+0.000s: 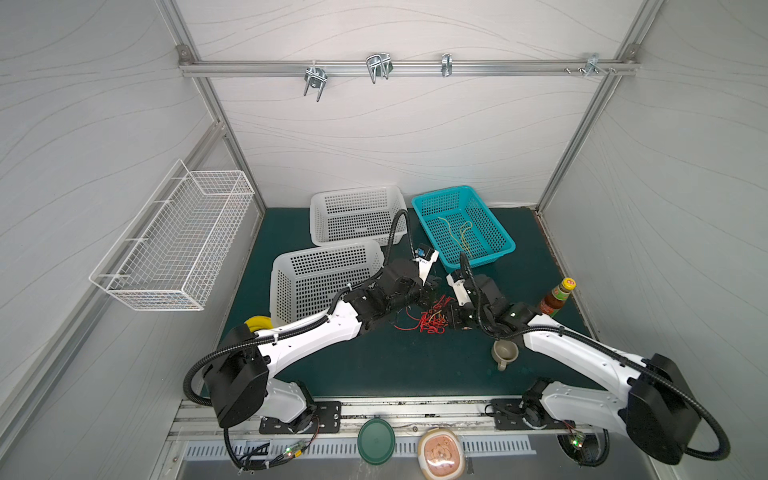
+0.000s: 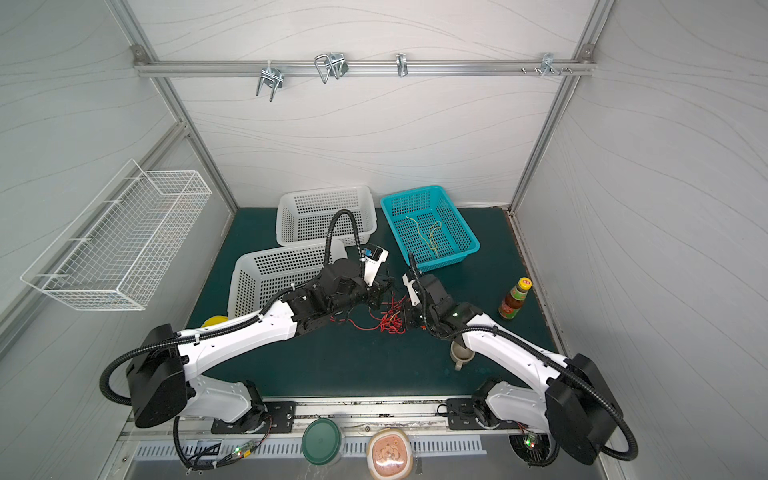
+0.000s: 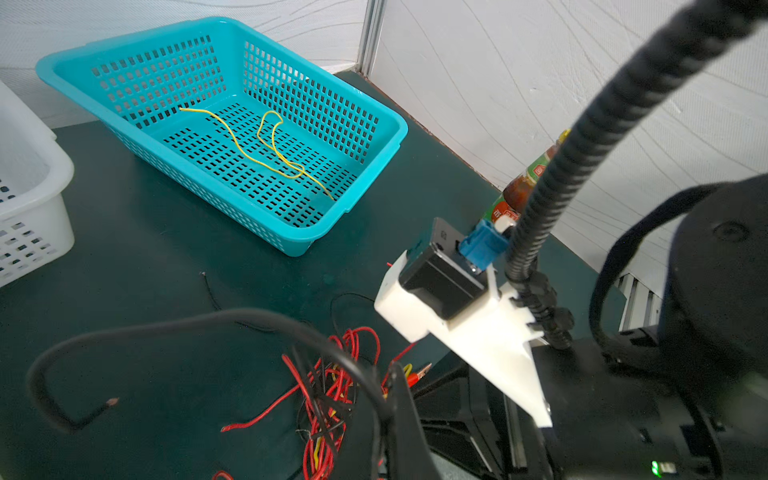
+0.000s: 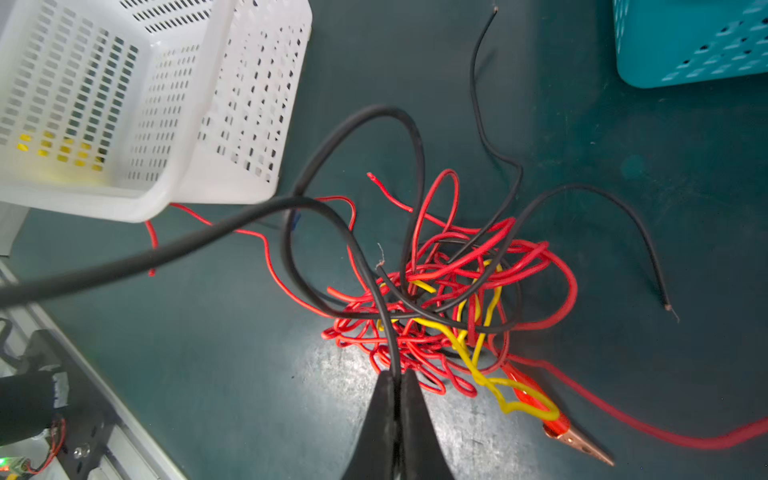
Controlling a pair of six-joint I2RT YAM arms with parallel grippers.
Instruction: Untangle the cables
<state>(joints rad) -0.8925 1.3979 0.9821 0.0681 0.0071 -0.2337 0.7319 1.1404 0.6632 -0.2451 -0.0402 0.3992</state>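
Two grippers down at one heap of cables [image 4: 449, 307] on the green mat [image 1: 374, 365]. Right gripper [image 4: 398, 376] with jaws pressed together, a black cable [image 4: 365, 266] pinched at the very tips. From that pinch, up and away in a wide loop over the heap. Heap itself just past the right tips and touching them: mostly red, a few black, one yellow wire [image 4: 465, 345] threaded through the near side. Metal clip [image 4: 575, 440] with a red sleeve flat on the mat just beside the right jaws, under the yellow wire's end loop. Two thin black ends [image 4: 478, 104] fanned out beyond the heap, bare copper at each tip. Red ends trailing off sideways toward the near white basket [image 4: 249, 104], one tucked behind its rim.

Left gripper [image 1: 433, 286] just across the heap from the right one, jaws closed. Thick black cable [image 3: 232, 316] running in at those jaws and apparently nipped there, arching off the mat, copper showing at its free end. Only one finger [image 3: 405, 415] plain in the left wrist view; the bite itself hard to make out. Rest of the heap low beside these jaws.

Teal basket [image 3: 316, 106] well beyond both pairs of jaws, one loose yellow cable [image 3: 249, 153] alone on its floor. Second white basket [image 1: 353, 192] farther off on the left gripper's side.
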